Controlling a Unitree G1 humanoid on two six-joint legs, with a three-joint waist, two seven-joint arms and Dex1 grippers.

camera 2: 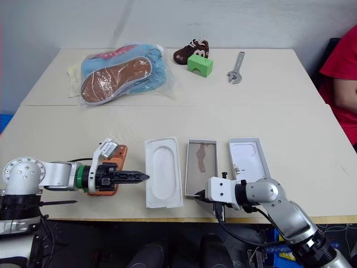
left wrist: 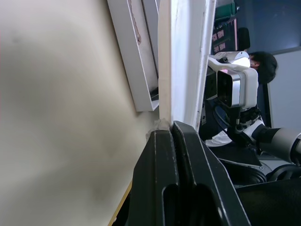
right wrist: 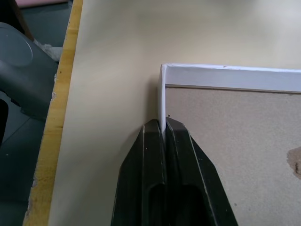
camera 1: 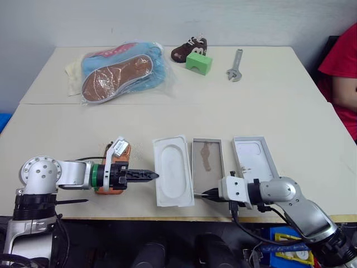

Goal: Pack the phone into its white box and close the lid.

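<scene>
Right wrist view: right claw (right wrist: 163,126) pinches white box (right wrist: 225,75) rim.

Beige table (camera 1: 167,120) with white box (camera 1: 207,167)

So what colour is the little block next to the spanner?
Green block, clearest in the left eye view.

A plain pale wall (camera 1: 167,19) ran across the back, and in front of it stood a cream-topped table (camera 1: 268,84) pushed up against a second, nearer table (camera 1: 67,134) of the same colour, a dark seam (camera 1: 167,104) marking where they met. The near table's front edge (right wrist: 56,122) showed a yellowish wood strip, chipped in places, with dark floor below it. Light fell soft and even over both tops, and a bit of blue (camera 1: 4,120) peeked in at the far left edge.
</scene>
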